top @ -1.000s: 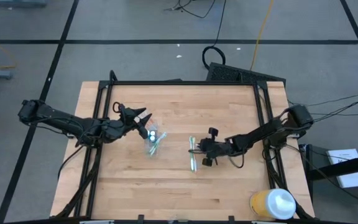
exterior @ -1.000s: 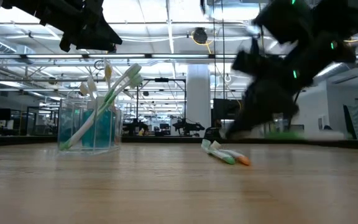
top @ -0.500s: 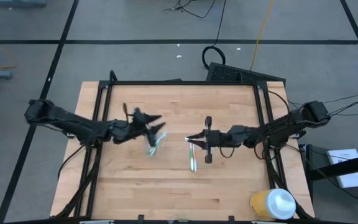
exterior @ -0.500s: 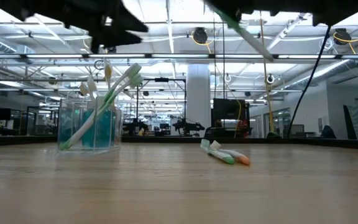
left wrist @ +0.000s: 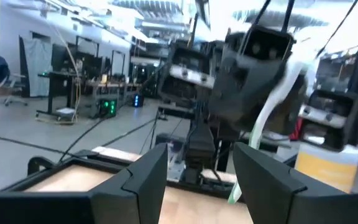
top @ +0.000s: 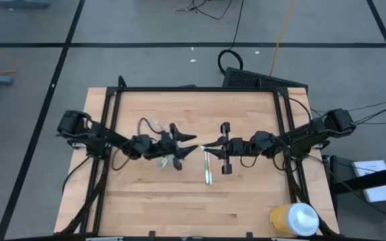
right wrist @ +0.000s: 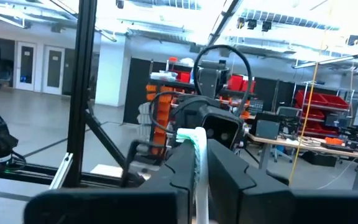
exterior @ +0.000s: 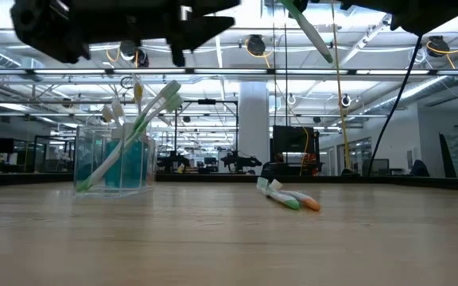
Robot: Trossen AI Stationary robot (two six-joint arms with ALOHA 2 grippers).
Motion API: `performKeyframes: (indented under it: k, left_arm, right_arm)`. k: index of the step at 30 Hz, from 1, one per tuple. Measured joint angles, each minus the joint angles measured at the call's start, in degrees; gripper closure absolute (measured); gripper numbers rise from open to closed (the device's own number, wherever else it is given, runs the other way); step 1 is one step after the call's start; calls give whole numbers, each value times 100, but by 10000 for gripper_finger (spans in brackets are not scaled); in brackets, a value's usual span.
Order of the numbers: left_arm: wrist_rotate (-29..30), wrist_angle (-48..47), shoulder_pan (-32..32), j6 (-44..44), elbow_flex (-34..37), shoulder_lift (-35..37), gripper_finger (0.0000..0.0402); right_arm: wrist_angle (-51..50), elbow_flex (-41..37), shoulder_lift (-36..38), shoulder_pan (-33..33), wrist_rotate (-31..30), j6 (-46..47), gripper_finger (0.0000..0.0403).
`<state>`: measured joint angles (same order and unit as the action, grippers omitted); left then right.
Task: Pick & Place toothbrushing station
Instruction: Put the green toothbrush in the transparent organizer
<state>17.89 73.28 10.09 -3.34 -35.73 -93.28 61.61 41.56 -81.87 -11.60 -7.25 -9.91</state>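
1. Your right tool (top: 203, 148), clamped on a thin green-and-white toothbrush (right wrist: 197, 163), faces the open, empty left tool (top: 191, 148) mid-counter: a handover.
2. Next, close left; the clear plastic cup (exterior: 115, 163) waits nearby.

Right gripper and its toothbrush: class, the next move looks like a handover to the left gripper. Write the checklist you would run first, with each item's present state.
1. Right gripper shut on a green and white toothbrush: ok, the brush is pinched between its fingers in the right wrist view.
2. Left gripper open to receive: ok, its fingers stand apart.
3. Grippers facing each other above mid-table: ok in the high view.
4. Brush lined up between the left fingers: cannot tell.
5. Clear cup upright, brushes standing in it: ok.
6. Toothbrushes on the table clear of both arms: ok, they lie well below.
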Motion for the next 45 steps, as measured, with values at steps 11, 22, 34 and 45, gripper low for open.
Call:
performKeyframes:
  k: [11, 22, 34, 45]
  left_arm:
    - [-897, -636, 32, 307, -1205, -802, 211]
    - [-992, -680, -76, 279, -1355, -838, 218]
    - [-1315, -757, -162, 173, -1355, -838, 383]
    - [-1194, -2128, -139, 136, -1354, -205, 387]
  right_arm:
    - [-13, 0, 0, 0, -2, 0, 381]
    - [-15, 0, 0, 0, 0, 0, 381]
    - [-147, 2, 2, -2, -9, 0, 381]
    - [-646, 7, 166, -55, -20, 62, 299]
